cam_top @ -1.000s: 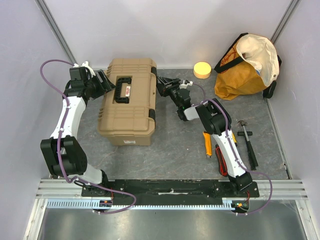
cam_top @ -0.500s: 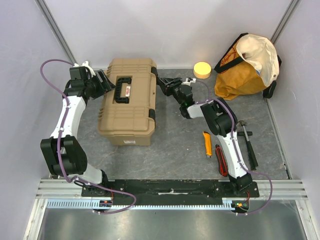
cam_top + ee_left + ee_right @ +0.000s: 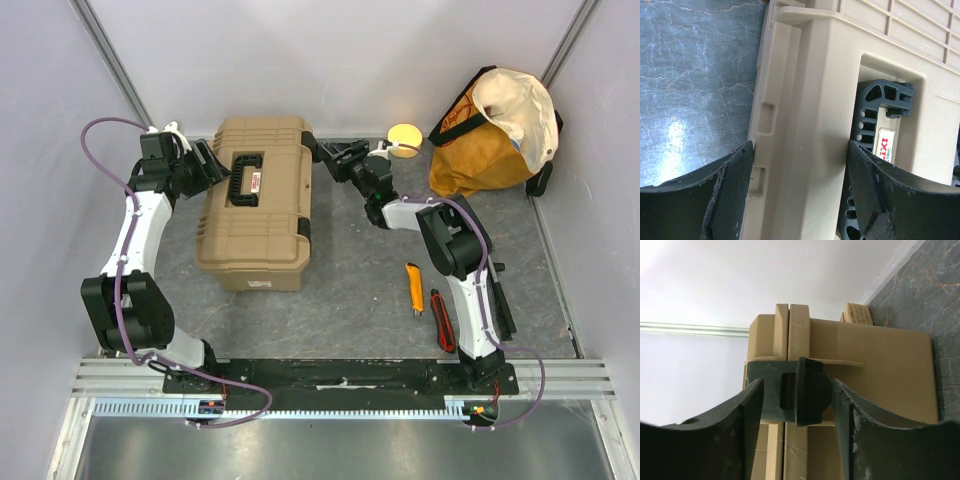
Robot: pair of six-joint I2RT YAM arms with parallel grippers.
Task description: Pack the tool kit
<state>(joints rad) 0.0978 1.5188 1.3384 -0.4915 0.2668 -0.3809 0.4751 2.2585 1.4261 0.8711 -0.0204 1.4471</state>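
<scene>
The tan toolbox (image 3: pixel 255 215) sat closed, left of centre on the table (image 3: pixel 360 290). The left gripper (image 3: pixel 800 145) straddled its lid edge, spread wide; whether it was clamping could not be told. The right gripper (image 3: pixel 797 382) stood apart around a black latch (image 3: pixel 807 395).

**Top view.** The closed tool kit (image 3: pixel 257 205) is being shown left of centre on the grey table (image 3: pixel 350 290), with its black handle uppermost. It is being flanked by both arms: the left gripper (image 3: pixel 212 165) is being held at its upper left edge and the right gripper (image 3: pixel 322 155) at its upper right edge. A yellow disc (image 3: pixel 408 132) is being partly covered by the right arm. An orange-yellow bag (image 3: pixel 490 135) is being shown at upper right. A yellow knife (image 3: pixel 413 287), a red-black utility knife and a hammer (image 3: pixel 505 318) are being shown at lower right.
</scene>
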